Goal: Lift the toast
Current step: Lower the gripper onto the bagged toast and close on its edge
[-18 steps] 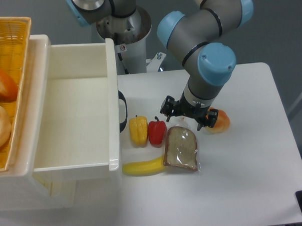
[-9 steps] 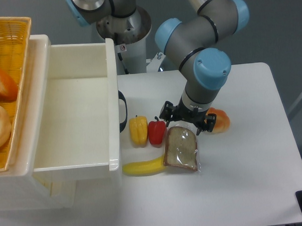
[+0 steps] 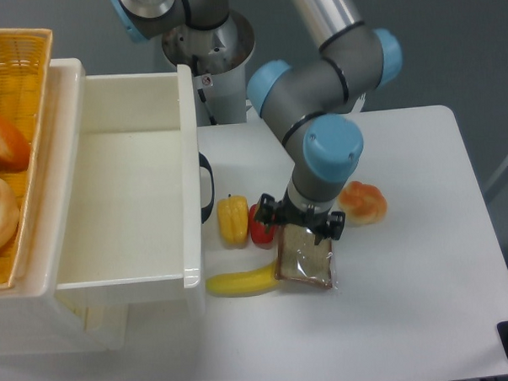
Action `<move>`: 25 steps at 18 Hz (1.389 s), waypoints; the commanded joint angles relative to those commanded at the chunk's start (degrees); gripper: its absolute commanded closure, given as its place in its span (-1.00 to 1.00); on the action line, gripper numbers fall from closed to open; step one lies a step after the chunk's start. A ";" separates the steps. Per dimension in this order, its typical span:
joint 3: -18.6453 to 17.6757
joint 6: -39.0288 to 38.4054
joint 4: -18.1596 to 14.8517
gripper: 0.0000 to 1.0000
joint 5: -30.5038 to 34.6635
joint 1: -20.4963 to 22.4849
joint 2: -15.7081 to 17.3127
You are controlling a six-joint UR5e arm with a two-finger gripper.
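Camera view from the fixed cam: we've got the claw (image 3: pixel 299 223) sitting right over the top edge of the toast (image 3: pixel 306 262), which lies flat in its clear wrap on the white table (image 3: pixel 411 302). We can tell the fingers are spread. Banana (image 3: pixel 240 282) touches the toast's lower left corner, red pepper (image 3: pixel 257 225) and yellow pepper (image 3: pixel 232 220) beside it, bun (image 3: pixel 363 202) off to the right.

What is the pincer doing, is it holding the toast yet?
Pincer: right over the top of the toast; open, and a hold is not visible.
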 joint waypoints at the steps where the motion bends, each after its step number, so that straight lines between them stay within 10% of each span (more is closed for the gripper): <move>1: -0.17 0.00 0.26 -1.00 0.00 -0.27 -0.26; 18: 0.35 0.61 0.62 -0.98 2.37 -0.88 -3.69; 25: 0.35 0.53 0.53 -0.41 2.37 -0.80 -3.69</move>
